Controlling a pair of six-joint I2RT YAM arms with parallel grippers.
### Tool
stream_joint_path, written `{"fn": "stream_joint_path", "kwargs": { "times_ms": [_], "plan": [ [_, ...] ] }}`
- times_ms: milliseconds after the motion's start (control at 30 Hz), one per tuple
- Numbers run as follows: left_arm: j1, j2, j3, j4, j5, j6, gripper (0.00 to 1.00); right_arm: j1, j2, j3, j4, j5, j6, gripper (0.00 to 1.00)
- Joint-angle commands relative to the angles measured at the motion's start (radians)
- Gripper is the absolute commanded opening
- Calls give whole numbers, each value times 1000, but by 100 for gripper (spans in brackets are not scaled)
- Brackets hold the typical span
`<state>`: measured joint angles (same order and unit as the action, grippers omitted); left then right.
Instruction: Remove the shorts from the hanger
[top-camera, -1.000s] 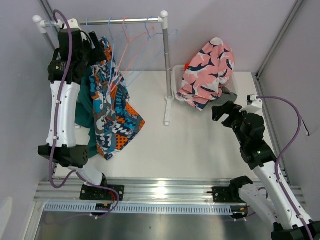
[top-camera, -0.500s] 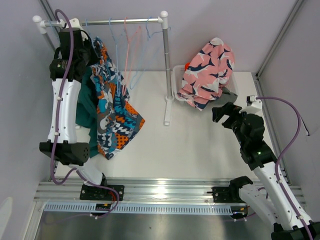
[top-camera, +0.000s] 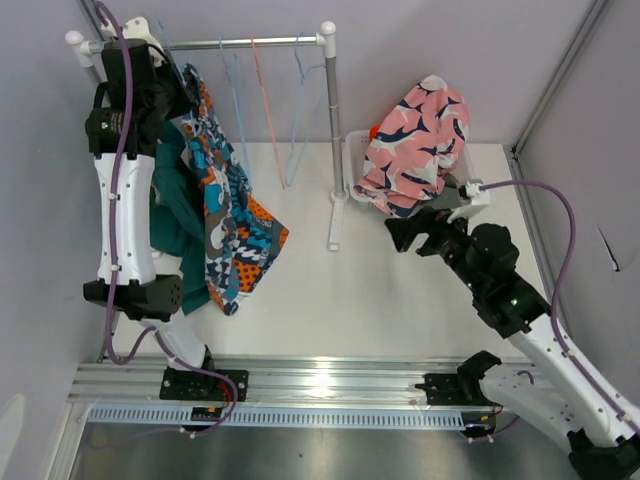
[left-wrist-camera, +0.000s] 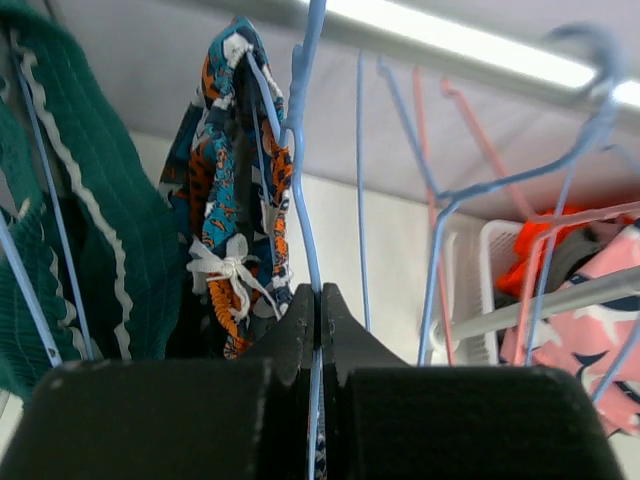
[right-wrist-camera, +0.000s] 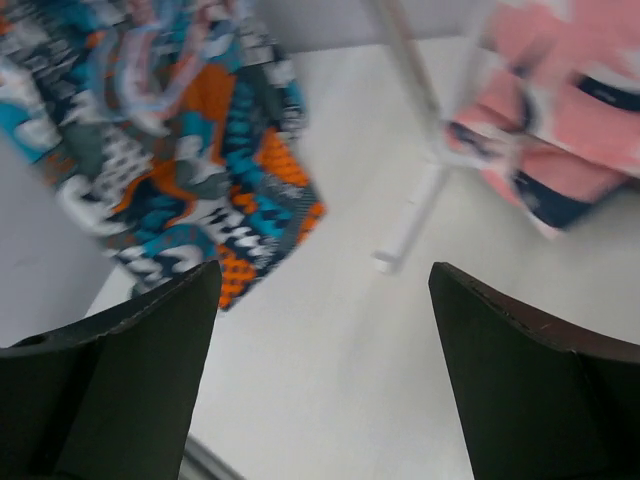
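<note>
Blue-orange-white printed cloth shorts (top-camera: 225, 215) are still hanging on the thin light-blue wire hanger (left-wrist-camera: 305, 220), which my left end effector (left-wrist-camera: 318, 300) is now clamping shut. My right end effector (right-wrist-camera: 320, 310), wide open, is reaching closer to pull them off.

**Two white-and-black arms with purple cables**

The left arm (top-camera: 122, 215) has long white links with rounded shells, and black housings at the joints. A purple cable (top-camera: 121, 110) lies close along it. The right arm (top-camera: 555, 365) is built the same, with white shells and black joints, and its own purple cable (top-camera: 563, 215) ends in a white connector. Black base plates (top-camera: 200, 383) carry both arms. The fingers (left-wrist-camera: 290, 335) of the left gripper (left-wrist-camera: 318, 298) are matte black and wedge-shaped; those of the right gripper (right-wrist-camera: 325, 270) are black too, with flat inner faces
</note>
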<state>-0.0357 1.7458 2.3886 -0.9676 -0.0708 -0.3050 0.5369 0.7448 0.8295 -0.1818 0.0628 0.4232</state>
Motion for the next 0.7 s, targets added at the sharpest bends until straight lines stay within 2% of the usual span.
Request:
{"fn": "stream_joint_path", "kwargs": {
  "times_ms": [0, 67, 100, 167, 200, 433, 667],
  "plan": [
    [10, -38, 117, 18, 46, -5, 0, 255, 92, 175, 140, 26, -102, 93],
    [10, -58, 97, 35, 55, -22, 0, 392, 164, 270, 169, 92, -193, 98],
    [10, -69, 90, 36, 60, -32, 0, 517, 253, 301, 221, 176, -222, 99],
    [10, -80, 89, 37, 63, -43, 0, 637, 355, 403, 238, 248, -273, 99],
    [10, -89, 86, 36, 95, -51, 0, 664, 458, 478, 246, 265, -273, 99],
    [8, -146, 66, 32, 132, -66, 0, 759, 836, 707, 301, 290, -259, 99],
    [10, -275, -72, 69, 215, -89, 0, 744, 1113, 878, 352, 331, -290, 100]
  ]
}}
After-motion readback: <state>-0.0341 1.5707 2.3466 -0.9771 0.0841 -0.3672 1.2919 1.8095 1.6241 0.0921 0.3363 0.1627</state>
